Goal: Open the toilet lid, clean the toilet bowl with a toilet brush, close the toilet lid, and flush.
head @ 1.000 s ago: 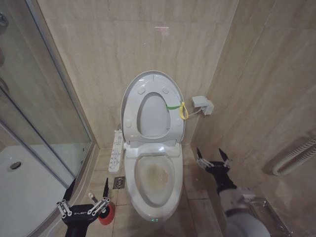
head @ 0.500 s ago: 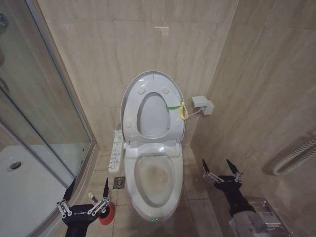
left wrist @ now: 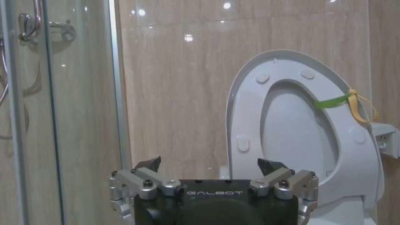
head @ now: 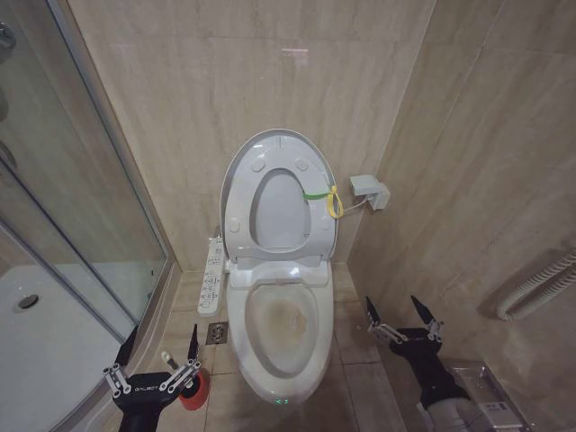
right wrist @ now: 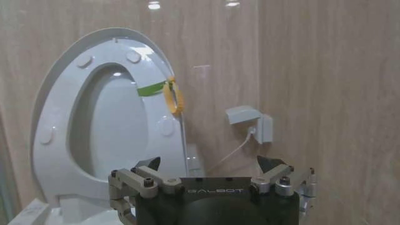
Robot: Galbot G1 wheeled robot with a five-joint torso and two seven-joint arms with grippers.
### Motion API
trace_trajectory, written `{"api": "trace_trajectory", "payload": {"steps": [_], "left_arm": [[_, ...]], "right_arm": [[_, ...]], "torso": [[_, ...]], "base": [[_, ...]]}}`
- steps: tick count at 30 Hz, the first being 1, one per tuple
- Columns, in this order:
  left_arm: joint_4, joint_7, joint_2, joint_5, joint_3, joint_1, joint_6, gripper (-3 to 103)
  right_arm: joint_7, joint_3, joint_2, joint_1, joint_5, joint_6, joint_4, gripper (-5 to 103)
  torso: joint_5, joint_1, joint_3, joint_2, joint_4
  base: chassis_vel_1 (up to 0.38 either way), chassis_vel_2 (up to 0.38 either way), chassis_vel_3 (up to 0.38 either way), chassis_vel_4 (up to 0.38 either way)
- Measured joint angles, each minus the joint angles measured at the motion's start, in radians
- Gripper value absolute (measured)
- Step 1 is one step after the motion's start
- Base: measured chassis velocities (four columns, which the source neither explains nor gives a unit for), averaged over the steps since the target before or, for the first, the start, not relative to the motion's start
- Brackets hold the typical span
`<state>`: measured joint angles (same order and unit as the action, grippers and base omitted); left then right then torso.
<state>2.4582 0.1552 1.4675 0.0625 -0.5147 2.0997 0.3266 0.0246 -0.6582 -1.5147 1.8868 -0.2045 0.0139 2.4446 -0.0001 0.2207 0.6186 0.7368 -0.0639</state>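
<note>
Lid (head: pixel 279 193): glossy white, with a green-and-yellow band (head: pixel 322 198) tied at its rim. Bowl (head: pixel 281 333): white, stained yellowish-brown inside, green light on its base. Cup (head: pixel 193 389) was red; walls (head: pixel 234 81) beige, faintly veined.

Evenly and fairly brightly lit from overhead. Small ceiling-light glints high on the glossy wall tiles (left wrist: pixel 187 37) in both wrist views, one faint patch in the head view. Soft sheen on the raised toilet lid (head: pixel 279 193). Weak shadows along the floor edges. Slight softness in the wrist views, mild wide-angle stretch at head-view corners.
</note>
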Motion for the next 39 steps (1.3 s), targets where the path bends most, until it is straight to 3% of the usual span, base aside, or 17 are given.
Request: {"api": "trace_trajectory", "payload": {"steps": [6,16,39], "left_arm": [[0.000,0.000,0.000,0.000,0.000,0.000,0.000,100],[0.000,0.000,0.000,0.000,0.000,0.000,0.000,100],[0.000,0.000,0.000,0.000,0.000,0.000,0.000,100]], "right_arm": [[0.000,-0.024,-0.032,-0.014,0.017,-0.027,-0.018,100],[0.000,-0.143,0.030,-0.057,-0.069,-0.006,-0.023,100],[0.005,-0.098,0.015,-0.036,-0.057,-0.005,-0.016,100]], "torso": [[0.0000,0.000,0.000,0.000,-0.0001],[0.0002,0.000,0.000,0.000,0.0000],[0.0001,0.000,0.000,0.000,0.0000]], "base": [[0.000,0.000,0.000,0.000],[0.000,0.000,0.000,0.000],[0.000,0.000,0.000,0.000]]}}
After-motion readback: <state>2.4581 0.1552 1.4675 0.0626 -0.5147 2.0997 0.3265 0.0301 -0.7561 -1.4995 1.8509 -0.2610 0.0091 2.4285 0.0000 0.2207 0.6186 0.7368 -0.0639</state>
